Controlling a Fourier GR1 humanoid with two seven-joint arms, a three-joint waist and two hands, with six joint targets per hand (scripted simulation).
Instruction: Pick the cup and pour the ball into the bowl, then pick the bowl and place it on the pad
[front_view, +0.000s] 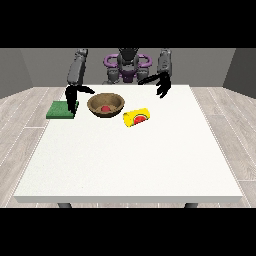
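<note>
Pour looks done: red ball (105, 108) sits in bowl (105, 105), cup (136, 118) on its side just right; bowl→green pad (61, 110) (far left) still left, both hands (72, 98) (162, 86) w/ fingers relaxed, holding nothing.

Even, bright light falls from above on the white tabletop (130, 160), without glare; only faint, soft shadows sit under the bowl (105, 104) and cup (136, 118).

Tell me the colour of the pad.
Green; the pad shows in the front view, left of the bowl.
</note>
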